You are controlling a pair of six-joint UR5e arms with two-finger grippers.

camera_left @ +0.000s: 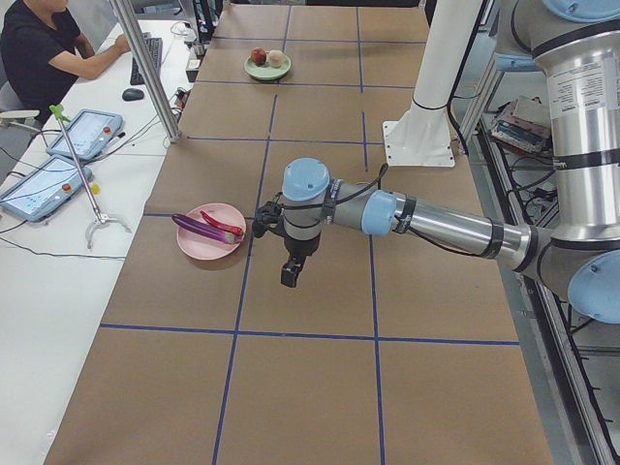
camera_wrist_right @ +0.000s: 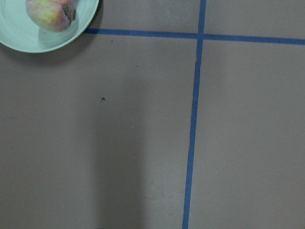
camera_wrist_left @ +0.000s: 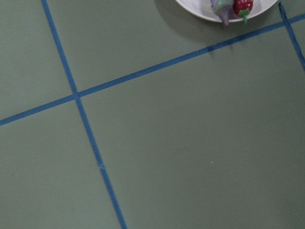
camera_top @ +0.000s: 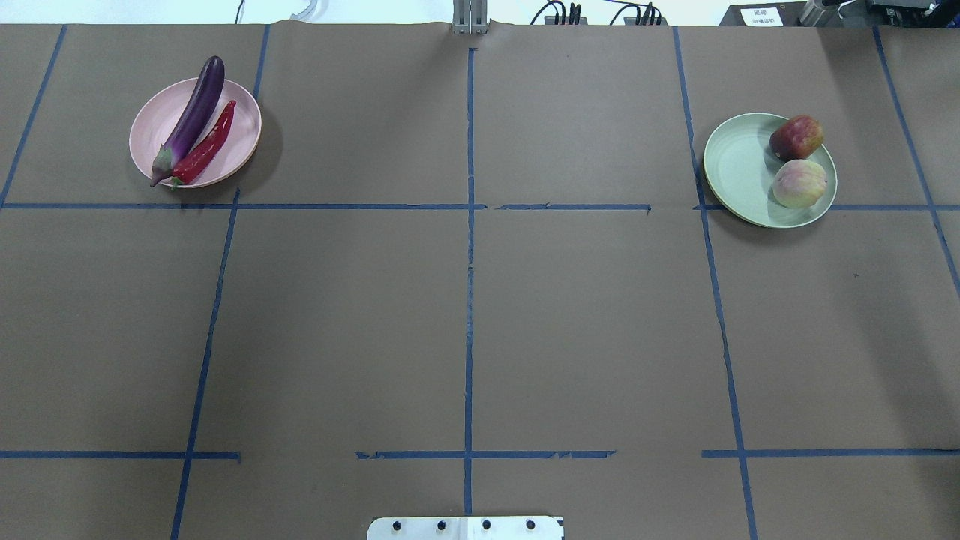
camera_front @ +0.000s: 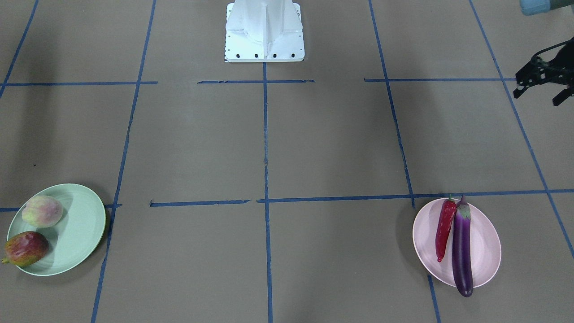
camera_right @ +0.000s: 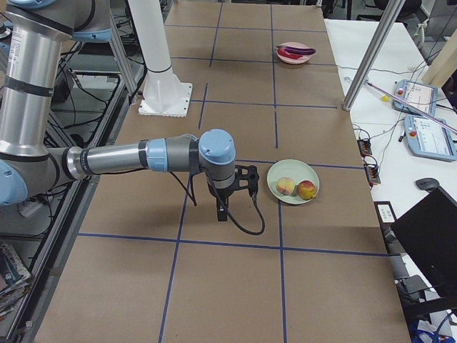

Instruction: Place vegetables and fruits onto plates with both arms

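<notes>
The purple eggplant (camera_front: 462, 251) and the red chili pepper (camera_front: 445, 229) lie side by side on the pink plate (camera_front: 486, 251). The peach (camera_front: 42, 211) and the red-yellow pomegranate-like fruit (camera_front: 27, 248) sit on the mint green plate (camera_front: 76, 233). My left gripper (camera_front: 538, 98) hovers empty with its fingers apart, back from the pink plate toward the robot's side. My right gripper (camera_right: 222, 211) shows only in the exterior right view, beside the green plate (camera_right: 293, 191); it is open. The left wrist view catches the pink plate's edge (camera_wrist_left: 200, 9). The right wrist view shows the peach (camera_wrist_right: 50, 13).
The white base block (camera_front: 264, 31) stands at the table's robot side. Blue tape lines grid the brown table. An operator (camera_left: 48, 48) sits at a side desk with control pendants (camera_left: 44, 184). A metal pole (camera_right: 368, 57) stands by the table edge.
</notes>
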